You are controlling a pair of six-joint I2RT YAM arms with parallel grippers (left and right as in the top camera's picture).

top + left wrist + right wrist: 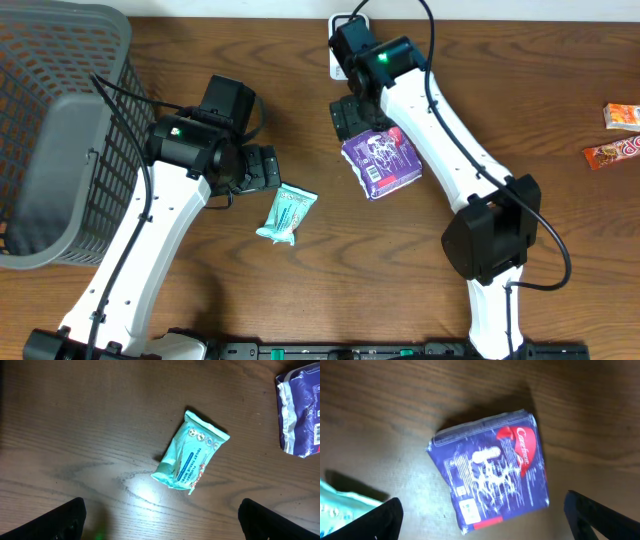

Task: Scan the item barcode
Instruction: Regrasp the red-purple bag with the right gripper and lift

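Hovering w/ jaws wide apart, right gripper [485, 519] sat over purple pack [490, 472]; left gripper [160, 521], jaws likewise apart & empty, had teal wipes pkt [190, 452] at 12 o'clock.

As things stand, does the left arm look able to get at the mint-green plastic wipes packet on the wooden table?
Probably yes: the left gripper is open, facing the mint-green plastic wipes packet, which lies flat with nothing on it; the purple foil packet lies apart.
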